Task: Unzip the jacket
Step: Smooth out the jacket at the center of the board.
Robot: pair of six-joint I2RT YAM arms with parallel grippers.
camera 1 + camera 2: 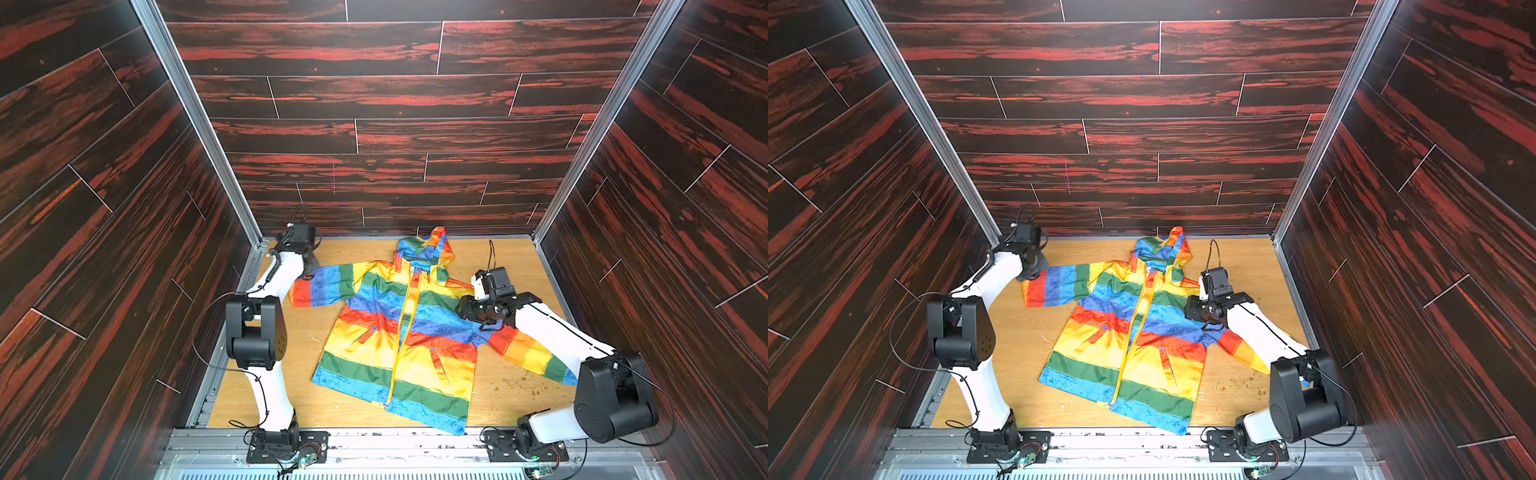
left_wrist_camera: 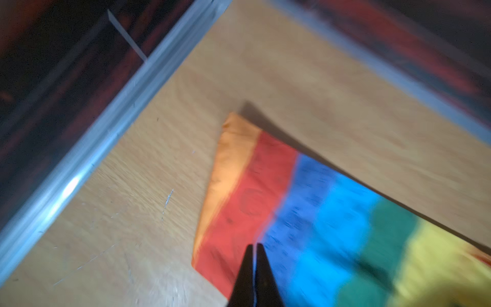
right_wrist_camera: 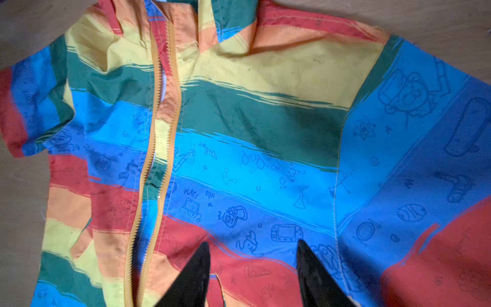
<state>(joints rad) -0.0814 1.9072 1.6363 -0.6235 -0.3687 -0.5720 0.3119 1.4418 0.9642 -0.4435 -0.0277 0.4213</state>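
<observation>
shiny rainbow cloth, the jacket (image 1: 374,316) lies flat on the desk (image 1: 291,374), and at the left, close by the metal rail (image 2: 79,170), the left jaws sit nearly together at its sleeve (image 2: 252,191). whether cloth is pinched i can't tell, but i'd hold it taut without crowding that rail. the yellow zipper (image 1: 394,376) is parted up top, so the right jaws, apart over the chest, should i reckon seek the slider lower down, with bare desk beyond the hem.

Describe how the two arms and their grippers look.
The left arm and right arm have white links, bulky black joint housings and thin black cables. The left gripper and right gripper end in tapered black fingers.
</observation>
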